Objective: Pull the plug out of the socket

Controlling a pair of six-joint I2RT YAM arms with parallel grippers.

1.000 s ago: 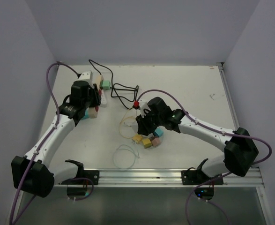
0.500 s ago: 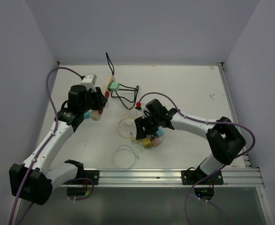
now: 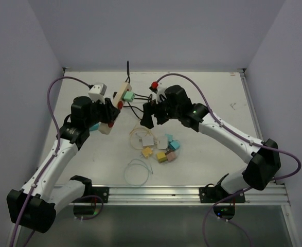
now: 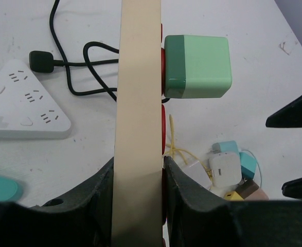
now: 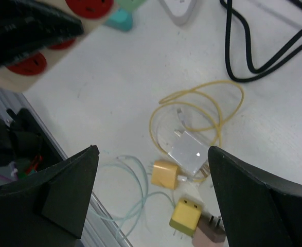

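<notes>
Top view: a pile of small adapters (image 3: pixel 165 150) and a yellow cable (image 3: pixel 137 135) lie at centre, with a black cord (image 3: pixel 136 101) looping just above them. Upper centre-left, the left gripper (image 3: pixel 111 110) clamps the beige socket strip (image 3: pixel 122 93) (red sockets down its face).

Left wrist: the mint-green plug (image 4: pixel 198 67), a rounded cube, sits seated in the strip, upper right.

Right wrist: the right gripper (image 5: pixel 151 150) is spread wide and holds nothing, above a white charger (image 5: pixel 188 153).

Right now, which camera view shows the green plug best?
The left wrist view: the green plug is large and sharp, seated in the beige power strip. The top external view shows the plug small; the right wrist view catches only a pale green sliver at its top edge.
</notes>
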